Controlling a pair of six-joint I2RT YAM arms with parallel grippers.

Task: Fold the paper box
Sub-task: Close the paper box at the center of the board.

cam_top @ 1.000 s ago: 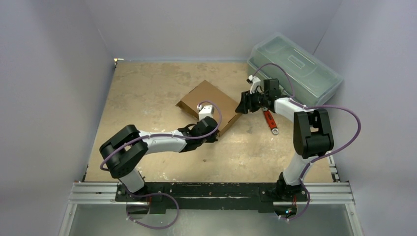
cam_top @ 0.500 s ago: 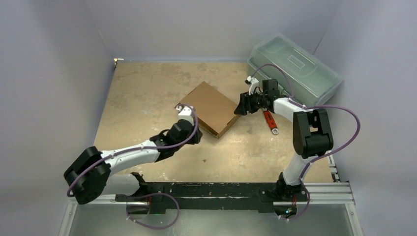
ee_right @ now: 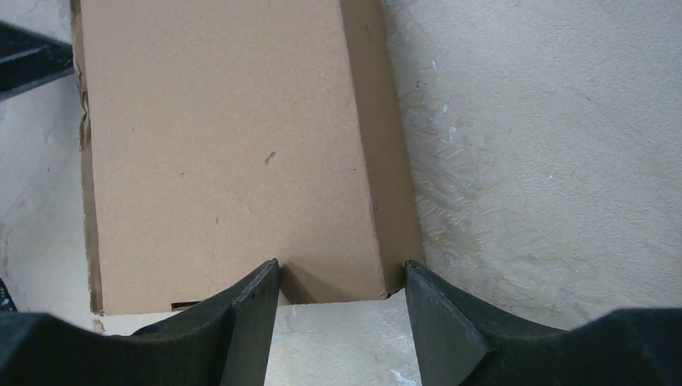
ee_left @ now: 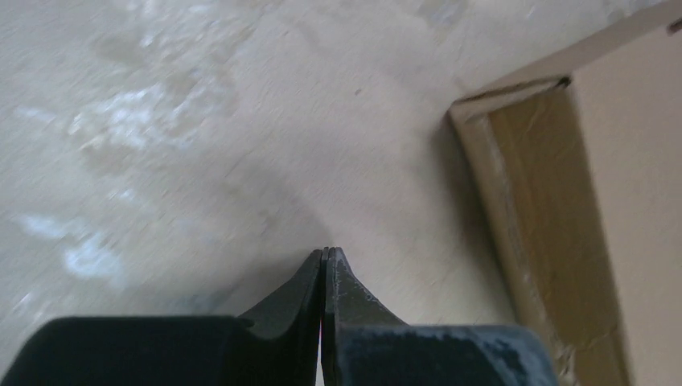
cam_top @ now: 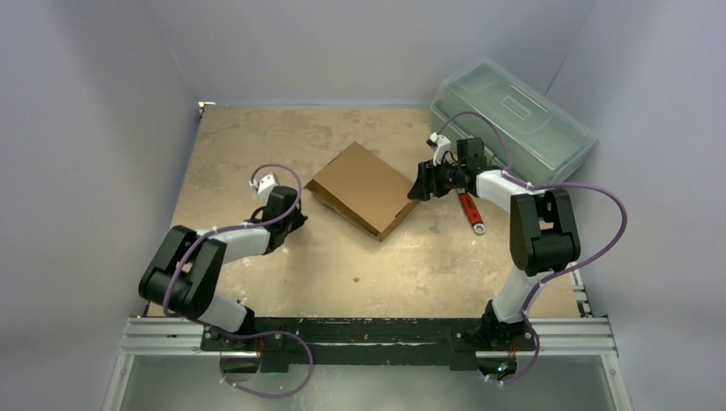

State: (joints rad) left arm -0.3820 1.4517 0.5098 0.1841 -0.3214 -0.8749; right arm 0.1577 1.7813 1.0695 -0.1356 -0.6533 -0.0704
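The paper box [cam_top: 364,187] lies flat near the middle of the counter [cam_top: 248,141], set at an angle to its edges, with its lid down. Your right end effector [ee_right: 342,277] is spread, its fingers straddling a narrow side strip at the box's right corner. Your left end effector [ee_left: 325,256] is pressed together, holds nothing, and sits low on the counter just beside the box's left corner without touching it.

The main risk is the box sliding. If you push or close with the right end effector, nothing braces the far side, so I expect the box to skate or turn instead of folding. Closing on that thin strip could also crease the cardboard or lift the whole box at one corner. The left wrist view shows a dark gap where a side wall meets the lid, so that flap may be loose and could spring open. A swing to the right could also hit the red-handled tool [cam_top: 468,210] or the plastic toolbox [cam_top: 514,116].

You cannot see whether the right fingertips touch the cardboard or whether the front flap is tucked in. The left wrist view is blurred.
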